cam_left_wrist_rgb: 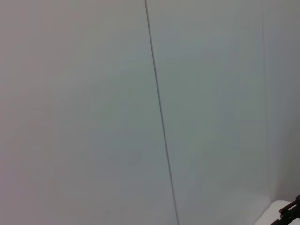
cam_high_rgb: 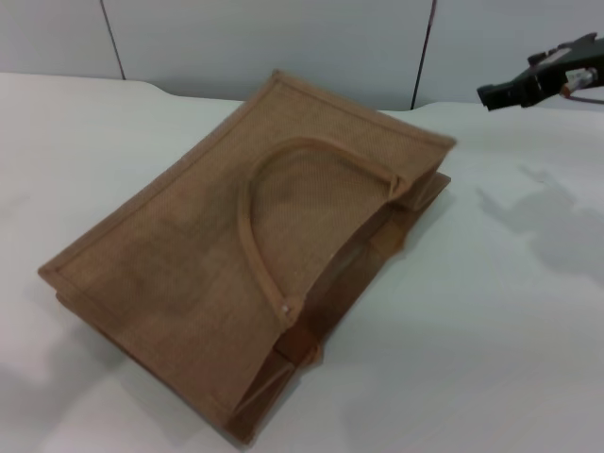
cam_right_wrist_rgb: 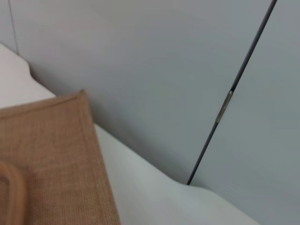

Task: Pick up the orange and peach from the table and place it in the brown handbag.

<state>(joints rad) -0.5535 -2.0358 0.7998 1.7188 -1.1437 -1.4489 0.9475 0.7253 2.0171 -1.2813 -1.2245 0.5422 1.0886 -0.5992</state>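
The brown handbag (cam_high_rgb: 189, 255) lies flat on the white table (cam_high_rgb: 491, 321), its opening toward the right front, with one curved handle (cam_high_rgb: 253, 203) resting on top. A corner of it also shows in the right wrist view (cam_right_wrist_rgb: 51, 159). The orange and the peach are out of view in every frame. My right gripper (cam_high_rgb: 489, 94) hangs in the air at the far right, above the table and apart from the bag's far corner. My left gripper is out of view; its wrist camera faces the wall.
Grey wall panels (cam_high_rgb: 283, 38) with dark seams stand behind the table. The table's back edge (cam_high_rgb: 75, 80) runs along them. A small dark piece (cam_left_wrist_rgb: 291, 214) shows in a corner of the left wrist view.
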